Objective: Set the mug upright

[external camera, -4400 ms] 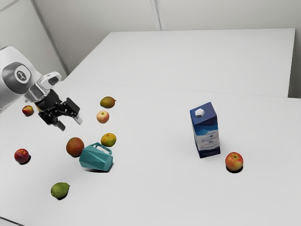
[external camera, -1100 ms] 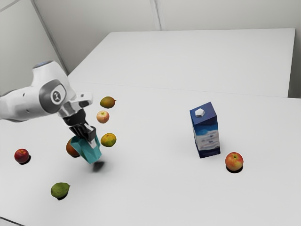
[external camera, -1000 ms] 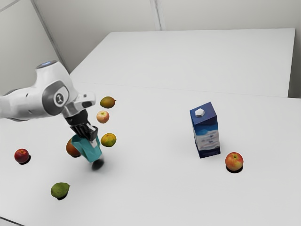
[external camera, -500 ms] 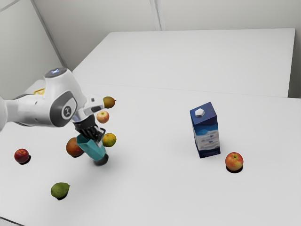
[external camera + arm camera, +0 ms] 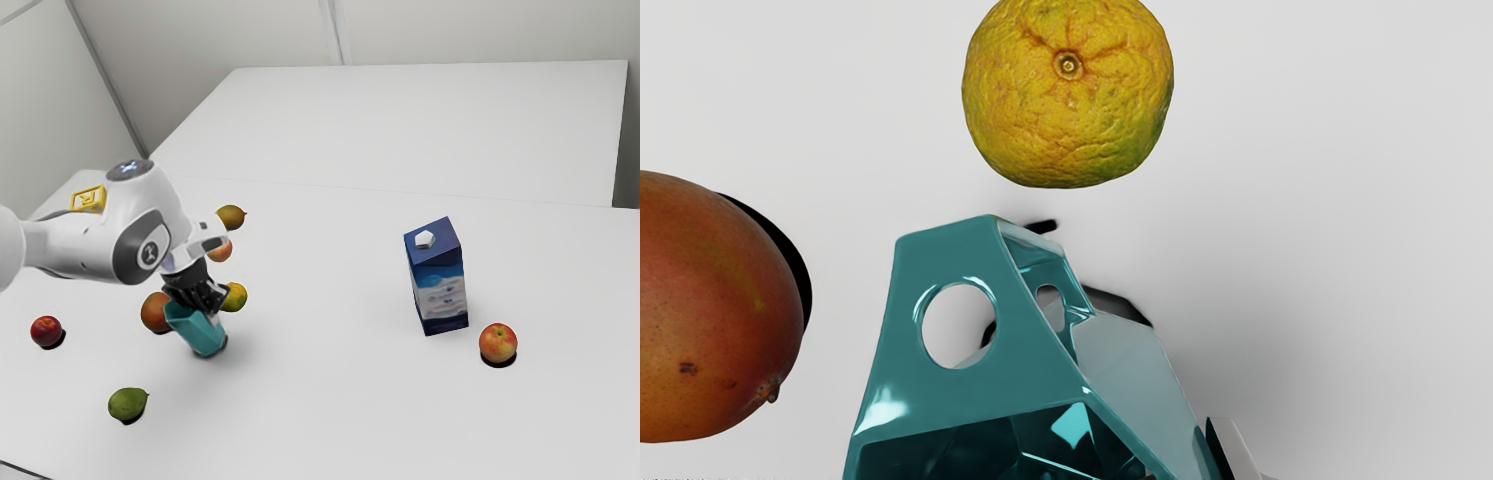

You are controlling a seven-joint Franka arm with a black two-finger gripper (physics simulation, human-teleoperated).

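The teal mug (image 5: 200, 332) is in my gripper (image 5: 203, 296), tilted with its mouth up toward the hand; its base is close to the table, and contact is unclear. In the wrist view, the mug (image 5: 946, 407) shows its open mouth and its handle with a round hole. My gripper (image 5: 1193, 460) is shut on the mug's wall there, one finger outside the wall and the other mostly hidden inside the mouth.
A yellow-green citrus (image 5: 1068, 93) lies beyond the handle, and an orange-red mango (image 5: 706, 307) lies beside the mug. Around are a green fruit (image 5: 127, 403), a red fruit (image 5: 46, 331), a blue-white carton (image 5: 438, 278) and an apple (image 5: 498, 343).
My gripper came down to the mug, which lay on its side, took hold and lifted it, turning it mouth up. Over the last half second it moved lower, bringing the base nearer its shadow.
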